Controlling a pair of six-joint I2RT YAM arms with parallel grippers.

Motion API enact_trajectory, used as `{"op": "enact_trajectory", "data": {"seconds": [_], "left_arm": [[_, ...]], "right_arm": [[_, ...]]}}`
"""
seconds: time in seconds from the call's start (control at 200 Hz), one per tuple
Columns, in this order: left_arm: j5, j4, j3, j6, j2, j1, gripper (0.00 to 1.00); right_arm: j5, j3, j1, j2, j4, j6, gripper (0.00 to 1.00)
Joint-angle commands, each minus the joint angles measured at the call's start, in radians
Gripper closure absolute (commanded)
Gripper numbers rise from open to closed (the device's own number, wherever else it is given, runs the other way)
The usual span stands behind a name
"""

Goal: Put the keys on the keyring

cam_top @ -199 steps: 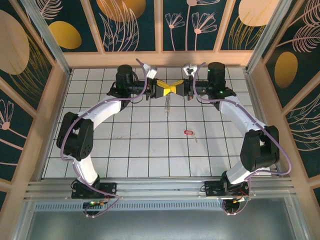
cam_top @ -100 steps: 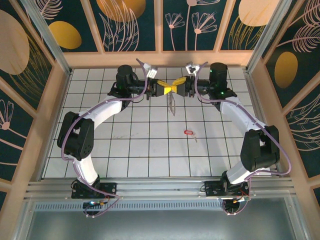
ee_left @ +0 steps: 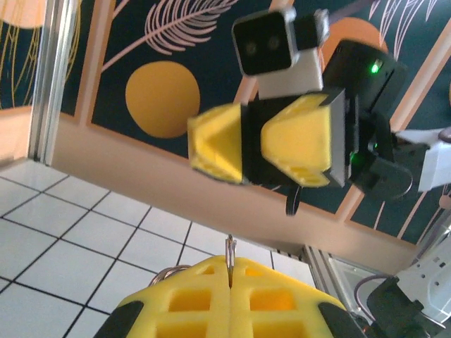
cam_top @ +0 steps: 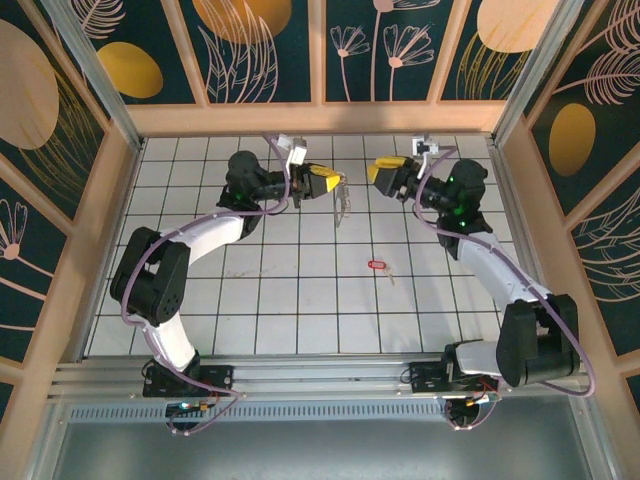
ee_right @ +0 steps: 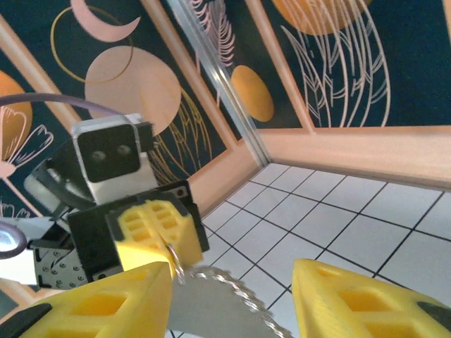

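Note:
The keyring [cam_top: 343,202], a pale metal loop with a bumpy metal strip hanging from it, dangles above the back tiles. My left gripper [cam_top: 331,184] is shut on the loop. In the left wrist view a thin edge of the keyring [ee_left: 230,252] sticks up from the seam of the closed yellow fingers [ee_left: 190,303]. My right gripper [cam_top: 379,171] faces it a short way to the right, open and empty. The right wrist view looks between its spread fingers [ee_right: 106,310] at the left gripper [ee_right: 156,236] and the keyring [ee_right: 225,303]. The red-headed key [cam_top: 377,265] lies on the table.
White gridded table [cam_top: 270,300] is walled by a wooden frame and dark floral panels [cam_top: 260,50]. Both arms reach to the back row of tiles. The key lies alone near the centre right, well in front of both grippers.
The grippers met fingertip to fingertip at the back centre. The right one has opened and drawn back to the right; the left one, shut on the keyring, has stayed in place.

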Motion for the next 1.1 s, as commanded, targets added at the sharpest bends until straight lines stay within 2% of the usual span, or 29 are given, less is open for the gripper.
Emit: {"op": "enact_trajectory", "data": {"seconds": [0.0, 0.15, 0.365, 0.706, 1.096], "left_arm": [[-0.055, 0.213, -0.039, -0.055, -0.045, -0.004, 1.0], [-0.105, 0.327, -0.07, -0.099, -0.045, -0.008, 1.0], [-0.151, 0.411, -0.078, -0.156, -0.024, -0.03, 1.0], [-0.185, 0.548, -0.078, -0.273, 0.027, -0.048, 1.0], [-0.192, 0.59, -0.067, -0.313, 0.058, -0.061, 1.0]], "right_arm": [[0.079, -0.067, 0.006, -0.021, 0.134, 0.098, 0.51], [0.096, -0.11, 0.036, 0.002, 0.226, 0.134, 0.51], [0.082, -0.086, 0.102, 0.08, 0.341, 0.145, 0.51], [0.032, -0.087, 0.126, 0.132, 0.559, 0.201, 0.53], [0.005, -0.075, 0.159, 0.124, 0.618, 0.207, 0.56]]}}
